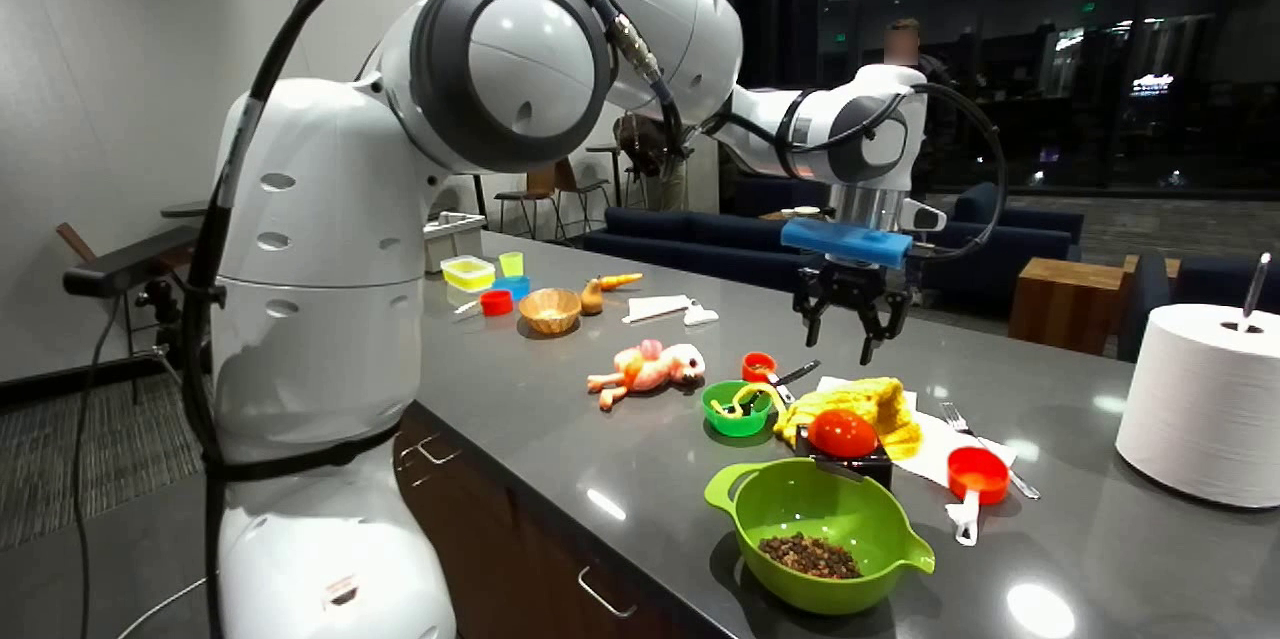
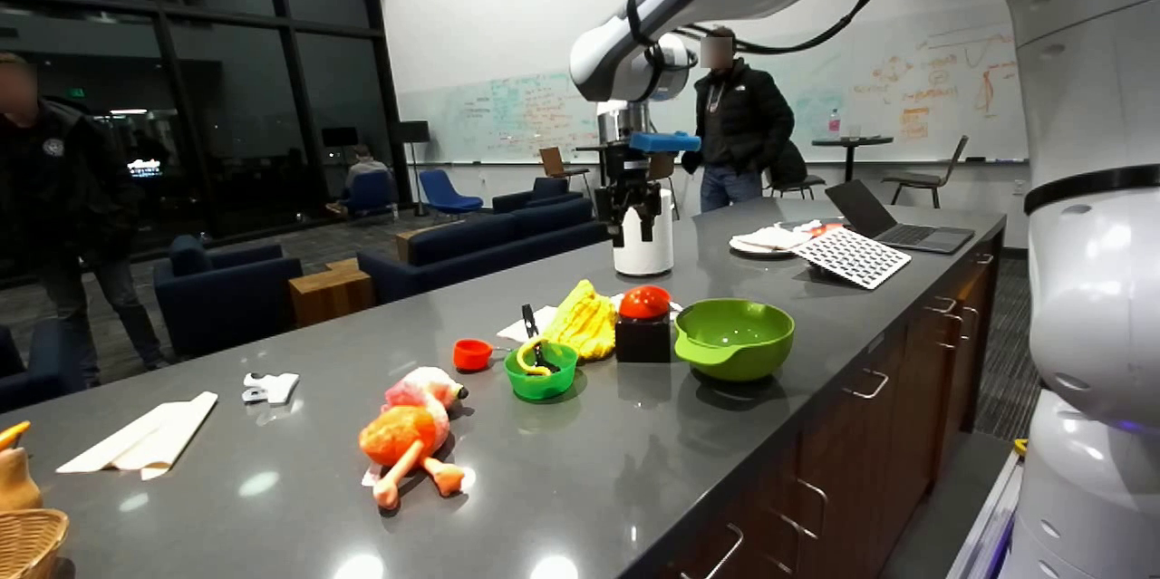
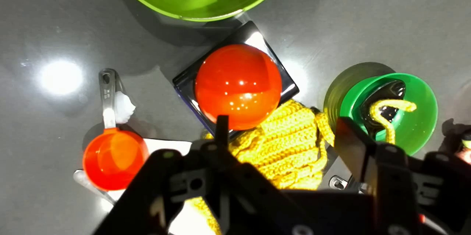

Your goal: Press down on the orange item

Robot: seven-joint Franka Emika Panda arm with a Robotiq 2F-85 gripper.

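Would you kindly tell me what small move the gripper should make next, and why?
I would probably close the gripper before lowering it: its fingers stand apart in the wrist view, and both exterior views show it above the orange dome, not touching; fingers brought together might press rather than straddle it.

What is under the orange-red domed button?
A black box-shaped base is under the orange-red domed button; corners of the base show past the button in the wrist view. The middle of the base's top is covered, so what lies there cannot be seen.
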